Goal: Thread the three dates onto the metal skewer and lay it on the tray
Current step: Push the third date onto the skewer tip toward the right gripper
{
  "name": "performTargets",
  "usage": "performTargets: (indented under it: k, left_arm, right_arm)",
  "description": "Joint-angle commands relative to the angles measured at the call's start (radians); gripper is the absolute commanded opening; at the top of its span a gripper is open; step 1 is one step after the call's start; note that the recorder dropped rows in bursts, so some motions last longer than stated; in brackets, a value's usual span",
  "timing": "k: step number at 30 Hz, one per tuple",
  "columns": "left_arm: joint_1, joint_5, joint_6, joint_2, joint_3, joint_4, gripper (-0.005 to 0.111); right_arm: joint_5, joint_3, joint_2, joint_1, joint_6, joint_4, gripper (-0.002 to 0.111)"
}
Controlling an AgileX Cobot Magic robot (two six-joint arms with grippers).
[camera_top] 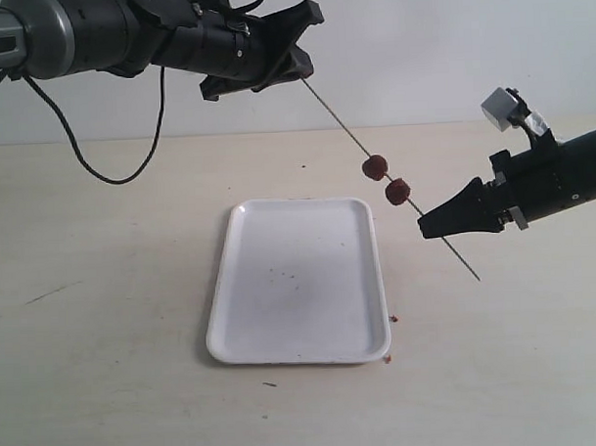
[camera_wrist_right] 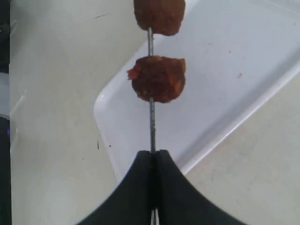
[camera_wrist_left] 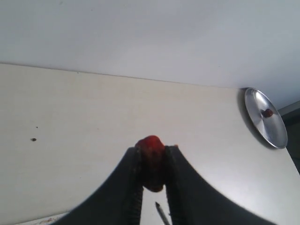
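Threading the third date (camera_wrist_left: 151,146)
The left tool (camera_wrist_left: 150,158) grips it at the skewer (camera_top: 344,128) top; the right tool (camera_top: 424,224) clamps the skewer under two dates (camera_top: 374,166). Next, seemingly: slide it down the slanted skewer.

From my station, the left arm (camera_top: 76,35) reads as a run of thick cylinders, matte black with one grey metal section. It has a white marking at the frame edge, possibly a letter, though I can't read it. A thin black cable (camera_top: 110,176) loops beneath it. The left gripper (camera_top: 309,42) is black, with two fingers (camera_wrist_left: 133,187) tapering to blunt tips. The right arm (camera_top: 571,179) is a black cylinder with small pale screws, topped by a silver-grey box (camera_top: 503,108). The right gripper (camera_wrist_right: 152,154) forms a black wedge.
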Motion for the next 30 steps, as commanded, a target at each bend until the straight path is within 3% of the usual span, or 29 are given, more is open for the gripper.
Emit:
performTargets:
  k: [1,30]
  left_arm:
    - [0.021,0.009,0.003,-0.012,0.000,0.006,0.018]
    - [0.039,0.116,0.025,-0.012,0.000,-0.053,0.018]
  right_arm:
    - [0.011,-0.001,-0.001,-0.001,-0.009,-0.027,0.000]
    - [-0.069,-0.001,-0.001,-0.001,0.018,-0.003,0.000]
